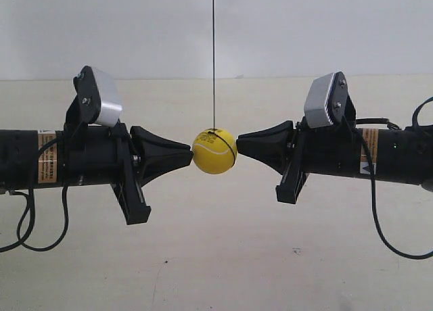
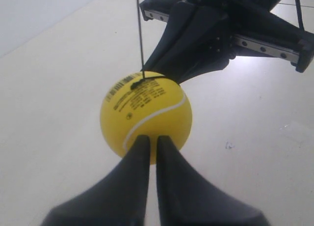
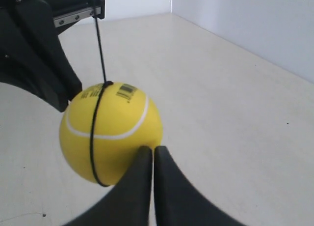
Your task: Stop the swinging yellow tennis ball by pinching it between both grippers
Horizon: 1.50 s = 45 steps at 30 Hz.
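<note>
The yellow tennis ball [image 1: 214, 151] hangs on a thin dark string [image 1: 214, 54] between both arms. My left gripper [image 1: 190, 156], at the exterior view's left, is shut, its pointed tip against the ball's side. My right gripper [image 1: 239, 143], opposite, is shut too, touching the ball slightly higher. In the left wrist view the shut left gripper [image 2: 152, 139] meets the ball [image 2: 145, 118] below its white seam and barcode label, with the right gripper [image 2: 196, 49] behind. In the right wrist view the right gripper [image 3: 152, 150] touches the ball [image 3: 110, 132] near its edge; the left gripper [image 3: 39, 73] is behind.
A pale beige tabletop [image 1: 223, 257] lies well below the ball and arms. A white wall [image 1: 270, 27] stands behind. Black cables [image 1: 392, 236] loop down from both arms.
</note>
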Motion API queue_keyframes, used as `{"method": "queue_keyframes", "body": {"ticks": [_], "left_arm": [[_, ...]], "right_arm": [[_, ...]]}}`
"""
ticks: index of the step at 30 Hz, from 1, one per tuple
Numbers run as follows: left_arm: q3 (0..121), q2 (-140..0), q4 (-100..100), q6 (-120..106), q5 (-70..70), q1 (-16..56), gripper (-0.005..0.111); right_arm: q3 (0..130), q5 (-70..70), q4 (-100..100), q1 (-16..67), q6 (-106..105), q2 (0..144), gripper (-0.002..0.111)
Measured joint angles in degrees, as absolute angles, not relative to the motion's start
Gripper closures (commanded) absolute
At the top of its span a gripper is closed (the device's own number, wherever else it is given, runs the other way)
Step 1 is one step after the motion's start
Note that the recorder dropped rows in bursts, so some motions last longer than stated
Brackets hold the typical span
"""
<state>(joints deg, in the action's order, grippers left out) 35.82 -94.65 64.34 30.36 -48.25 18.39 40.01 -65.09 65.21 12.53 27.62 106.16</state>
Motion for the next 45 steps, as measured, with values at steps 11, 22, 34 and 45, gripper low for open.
{"method": "queue_keyframes", "body": {"ticks": [11, 22, 34, 45], "left_arm": [[35.8, -94.7, 64.3, 30.4, -48.2, 18.4, 0.102], [35.8, -94.7, 64.3, 30.7, -48.2, 18.4, 0.102], [35.8, -87.2, 64.5, 32.9, -36.6, 18.4, 0.102], [35.0, -77.4, 62.2, 34.1, -24.9, 18.4, 0.102]], "right_arm": [[40.0, -65.1, 65.2, 12.5, 27.6, 106.2, 0.108], [40.0, -65.0, 65.0, 12.5, 27.1, 106.2, 0.108], [40.0, -67.3, 65.7, 5.8, 27.9, 106.2, 0.108], [40.0, -67.4, 62.9, 5.8, 27.9, 106.2, 0.108]]}}
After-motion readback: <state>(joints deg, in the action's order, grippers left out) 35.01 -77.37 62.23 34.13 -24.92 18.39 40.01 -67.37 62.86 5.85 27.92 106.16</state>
